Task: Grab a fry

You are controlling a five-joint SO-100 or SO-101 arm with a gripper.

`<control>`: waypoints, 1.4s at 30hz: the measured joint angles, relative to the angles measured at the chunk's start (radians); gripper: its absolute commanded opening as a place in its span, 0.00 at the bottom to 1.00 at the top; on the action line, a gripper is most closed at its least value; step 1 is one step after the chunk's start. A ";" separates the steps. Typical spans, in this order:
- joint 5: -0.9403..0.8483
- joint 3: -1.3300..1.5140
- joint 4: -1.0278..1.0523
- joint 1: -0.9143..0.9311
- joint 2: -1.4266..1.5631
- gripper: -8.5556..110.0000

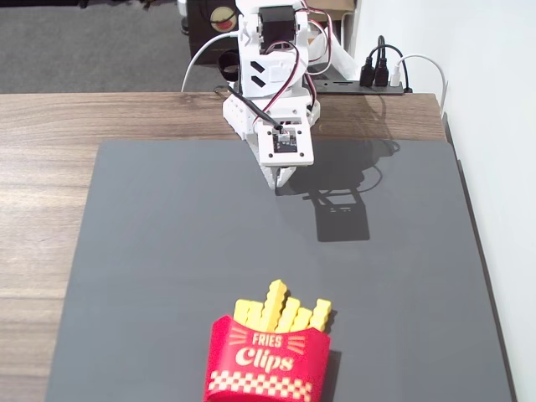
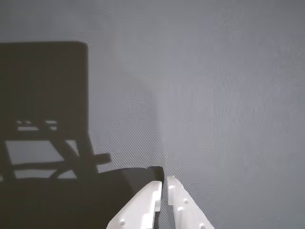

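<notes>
Fixed view: still the opening step, judging by the layout, with nothing grasped and the approach not yet made. White plastic arm folded at the far edge of the surface (image 1: 67, 117), tool (image 1: 280, 180) pointing down near the far edge of the dark grey mat (image 1: 167, 251), casting a hard blocky shadow to its right. Well apart from it, close to the near edge of the surface and slightly right of centre, a red carton (image 1: 268, 364) lettered "FRIES Clips", glossy, with a white checkered band along its base. Standing out of its top, a row of bright yellow sticks with stepped, notched edges; the fry (image 1: 275, 301), tallest of them, left of centre in the row, touching its shorter neighbours (image 1: 314, 316) on both sides. Wood-grain planks around the mat, matte and flat. Next move, as a judgement: a long reach toward the near edge, opening wide enough to straddle only the tallest tip, then closing on it without catching the neighbours or tipping the carton. Wrist view: only finely woven grey mat and the arm's dark shadow at left; no fry or carton visible. Tool (image 2: 164, 181) at the bottom edge, two white tapered fingers (image 2: 143, 205) nearly meeting, a thin slit between, holding nothing.
</notes>
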 measured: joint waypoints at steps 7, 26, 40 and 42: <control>0.058 -0.091 0.008 -0.014 -0.138 0.08; 0.048 -0.650 -0.029 0.130 -0.744 0.08; -0.060 -1.031 -0.098 0.133 -1.270 0.08; -0.060 -1.083 -0.115 0.130 -1.341 0.10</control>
